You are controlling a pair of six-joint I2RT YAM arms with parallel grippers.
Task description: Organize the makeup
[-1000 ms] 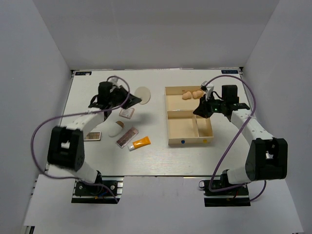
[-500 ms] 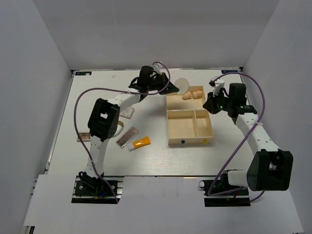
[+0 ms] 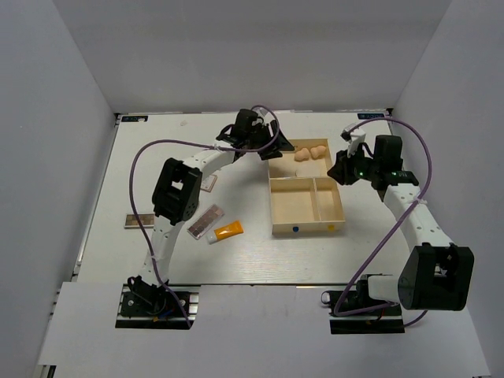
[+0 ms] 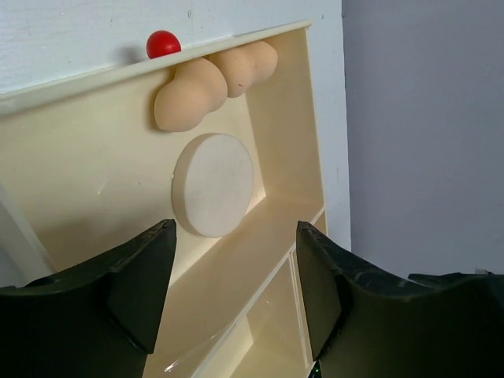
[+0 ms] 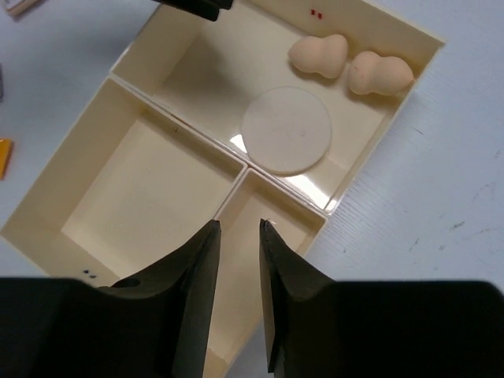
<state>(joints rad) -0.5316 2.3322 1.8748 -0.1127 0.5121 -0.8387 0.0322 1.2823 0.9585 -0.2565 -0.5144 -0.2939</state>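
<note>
The round cream puff (image 4: 213,185) lies flat in the long back compartment of the cream tray (image 3: 296,206), beside two peach sponges (image 5: 350,64). My left gripper (image 4: 235,228) hangs open to the left of the puff, at the tray's far-left corner (image 3: 276,146), and holds nothing. At the tray's right side my right gripper (image 3: 340,167) is slightly open and empty (image 5: 239,223), over the small front compartment. An orange white-capped tube (image 3: 228,231), a long brown-pink palette (image 3: 206,221) and a small square compact (image 3: 208,183) lie on the table left of the tray.
Another flat brown compact (image 3: 134,221) sits near the table's left edge. The left arm's links and purple cable (image 3: 157,146) arch over the table's left half. White walls close in the back and both sides. The tray's two front compartments (image 5: 150,189) hold nothing.
The left arm swung right from the table's left half, carried the puff to the tray and let it go there. The right gripper drew back right and opened a little.
</note>
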